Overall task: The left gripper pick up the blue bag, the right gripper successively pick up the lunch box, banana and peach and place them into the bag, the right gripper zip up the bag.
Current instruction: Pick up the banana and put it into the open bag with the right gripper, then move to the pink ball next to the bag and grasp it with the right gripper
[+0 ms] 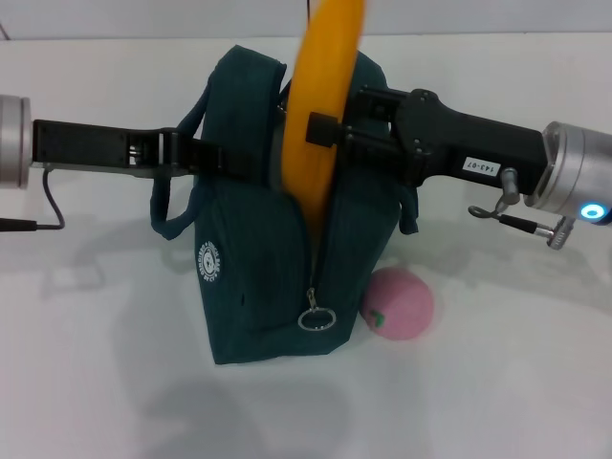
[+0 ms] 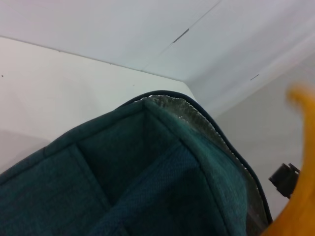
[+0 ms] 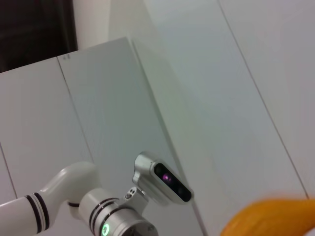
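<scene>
The blue bag (image 1: 258, 287) stands upright at the table's middle, its top open and its zip undone down the front, ring pull (image 1: 316, 317) hanging low. My left gripper (image 1: 222, 157) reaches in from the left and is shut on the bag's upper left edge. My right gripper (image 1: 323, 129) comes from the right and is opening to let go of the banana (image 1: 327, 86), which is upright with its lower end in the bag's opening. The peach (image 1: 400, 304) lies on the table against the bag's lower right. The lunch box is hidden. The left wrist view shows the bag's fabric (image 2: 147, 187), foil lining (image 2: 197, 115) and the banana (image 2: 300, 196).
The white table (image 1: 96, 382) surrounds the bag. A black cable (image 1: 48, 215) hangs from my left arm. The right wrist view shows my left arm's wrist with its green light (image 3: 106, 228), a white wall and the banana's edge (image 3: 270, 219).
</scene>
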Controlling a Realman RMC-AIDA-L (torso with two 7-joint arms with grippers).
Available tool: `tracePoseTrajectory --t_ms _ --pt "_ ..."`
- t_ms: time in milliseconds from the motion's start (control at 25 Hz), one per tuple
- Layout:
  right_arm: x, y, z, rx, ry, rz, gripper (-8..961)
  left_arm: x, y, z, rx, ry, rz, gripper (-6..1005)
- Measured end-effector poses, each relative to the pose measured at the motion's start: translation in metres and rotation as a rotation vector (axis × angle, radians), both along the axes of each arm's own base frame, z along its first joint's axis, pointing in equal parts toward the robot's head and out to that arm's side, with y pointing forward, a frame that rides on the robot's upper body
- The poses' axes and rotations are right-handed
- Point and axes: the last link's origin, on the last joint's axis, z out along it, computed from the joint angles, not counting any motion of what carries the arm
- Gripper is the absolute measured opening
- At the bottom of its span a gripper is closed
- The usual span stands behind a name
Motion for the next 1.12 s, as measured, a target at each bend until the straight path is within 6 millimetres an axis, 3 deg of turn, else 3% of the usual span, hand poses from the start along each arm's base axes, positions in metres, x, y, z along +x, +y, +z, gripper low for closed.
tracePoseTrajectory --t_ms 200,440,600,840,1120 --pt "0.000 0.002 -0.002 0.001 -0.009 -0.008 586 0.000 0.000 0.000 0.000 0.001 0.000 35" --pt "0.001 0.005 0.000 0.013 -0.002 -0.029 793 0.000 0.000 0.001 0.001 0.002 0.000 35" --pt "0.005 0.008 0.010 0.041 0.034 -0.056 792 0.000 0.000 0.001 -0.001 0.002 0.001 35" --pt "0.022 0.012 0.046 0.108 0.059 -0.056 789 -0.003 -0.002 0.002 0.000 0.002 0.010 35" --pt "0.055 0.002 0.072 0.037 -0.183 0.063 787 -0.005 -0.002 0.002 0.003 0.003 0.012 35"
